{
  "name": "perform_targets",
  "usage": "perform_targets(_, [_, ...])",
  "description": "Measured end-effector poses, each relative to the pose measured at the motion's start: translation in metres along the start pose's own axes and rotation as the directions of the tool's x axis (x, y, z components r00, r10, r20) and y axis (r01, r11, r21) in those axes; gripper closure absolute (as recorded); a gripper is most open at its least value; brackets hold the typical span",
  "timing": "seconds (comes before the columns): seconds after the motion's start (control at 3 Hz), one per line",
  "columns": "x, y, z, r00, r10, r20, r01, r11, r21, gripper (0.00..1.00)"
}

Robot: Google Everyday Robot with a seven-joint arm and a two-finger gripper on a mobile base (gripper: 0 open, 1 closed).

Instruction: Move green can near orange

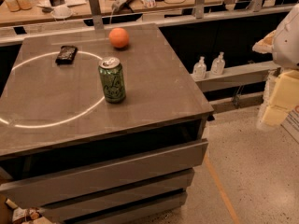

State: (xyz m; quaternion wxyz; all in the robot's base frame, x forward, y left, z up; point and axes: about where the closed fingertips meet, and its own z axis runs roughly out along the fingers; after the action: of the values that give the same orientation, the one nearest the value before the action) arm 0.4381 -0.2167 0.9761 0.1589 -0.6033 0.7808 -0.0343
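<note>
The green can (pixel 112 80) is seen upright on the table (pixel 159 92), nine o'clock from the gripper (pixel 276 101), which is open; the orange (pixel 119 38) is placed twelve o'clock from the can

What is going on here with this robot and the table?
Nothing on the table is being touched. The robot's claw hangs off to the right, away from the table. The green can stands upright near the table's middle; the orange sits farther back, a clear gap between them. A black packet lies to their left.
</note>
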Motion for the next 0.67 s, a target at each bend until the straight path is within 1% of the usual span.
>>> perform_targets(0.33, [0.0000,0.0000,0.0000,1.000,0.000,0.000,0.000,1.0000,0.000,0.00])
perform_targets(0.67, [-0.0017,0.0007,-0.0035,1.000,0.002,0.022,-0.003,1.0000,0.007,0.00])
